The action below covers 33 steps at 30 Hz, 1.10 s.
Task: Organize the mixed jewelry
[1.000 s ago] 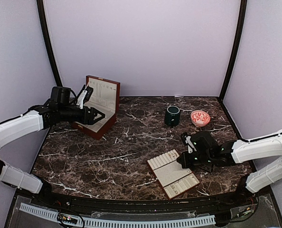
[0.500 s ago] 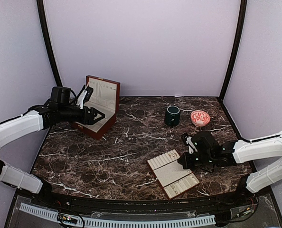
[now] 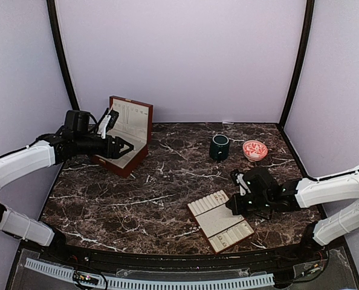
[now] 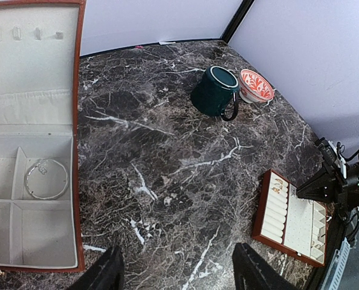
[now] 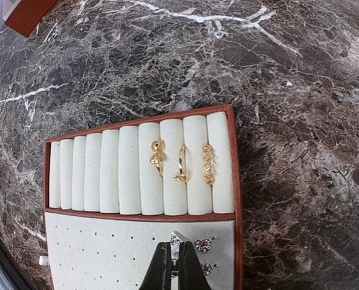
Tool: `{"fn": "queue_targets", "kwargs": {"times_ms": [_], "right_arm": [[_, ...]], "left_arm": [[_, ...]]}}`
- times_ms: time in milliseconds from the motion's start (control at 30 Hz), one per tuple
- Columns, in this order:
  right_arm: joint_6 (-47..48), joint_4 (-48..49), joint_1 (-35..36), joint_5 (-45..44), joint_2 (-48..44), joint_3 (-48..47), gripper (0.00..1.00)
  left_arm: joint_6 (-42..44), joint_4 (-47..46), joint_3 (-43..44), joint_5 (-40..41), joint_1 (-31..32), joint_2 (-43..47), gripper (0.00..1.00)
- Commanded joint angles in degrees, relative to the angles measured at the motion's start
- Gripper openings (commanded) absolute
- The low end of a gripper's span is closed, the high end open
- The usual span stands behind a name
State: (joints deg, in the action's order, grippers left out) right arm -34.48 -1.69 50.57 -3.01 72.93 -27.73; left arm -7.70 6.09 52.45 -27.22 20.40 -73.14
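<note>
On the surface, the wooden box lies open at ten o'clock, a bangle in one compartment, the left end effector spread wide above it, likely awaiting more. At five o'clock the tray holds gold rings in its slots; the right end effector pinches a tiny stud over it, apparently to seat it.

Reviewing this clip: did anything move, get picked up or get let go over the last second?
Nothing visibly changed. The left gripper stays open by the wooden box. The right gripper stays shut over the padded tray. The mug, the bowl and the gold rings in the tray sit where they were.
</note>
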Motion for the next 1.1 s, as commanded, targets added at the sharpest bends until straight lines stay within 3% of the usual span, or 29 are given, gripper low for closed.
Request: {"fn": "queue_targets", "kwargs": {"times_ms": [0, 367, 600, 833, 933, 1067], "right_arm": [[0.5, 2.4, 0.0, -0.2, 1.2, 0.7, 0.0], [-0.1, 1.7, 0.0, -0.4, -0.2, 2.3, 0.0], [0.1, 0.5, 0.0, -0.9, -1.0, 1.6, 0.18], [0.4, -1.1, 0.0, -1.3, -1.9, 0.6, 0.28], [0.5, -1.9, 0.0, -1.6, -2.5, 0.2, 0.27], [0.5, -1.9, 0.0, -1.9, -2.4, 0.3, 0.14]], "left_arm": [[0.7, -0.6, -0.7, -0.9, -0.4, 1.5, 0.64], [0.7, -0.6, -0.6, -0.9, -0.4, 1.7, 0.64], [0.7, -0.5, -0.7, -1.1, -0.4, 1.8, 0.64], [0.8, -0.5, -0.7, -1.2, -0.4, 2.1, 0.64], [0.8, -0.5, -0.8, -0.7, -0.4, 2.4, 0.64], [0.5, -0.9, -1.2, -0.6, -0.4, 2.9, 0.64]]}}
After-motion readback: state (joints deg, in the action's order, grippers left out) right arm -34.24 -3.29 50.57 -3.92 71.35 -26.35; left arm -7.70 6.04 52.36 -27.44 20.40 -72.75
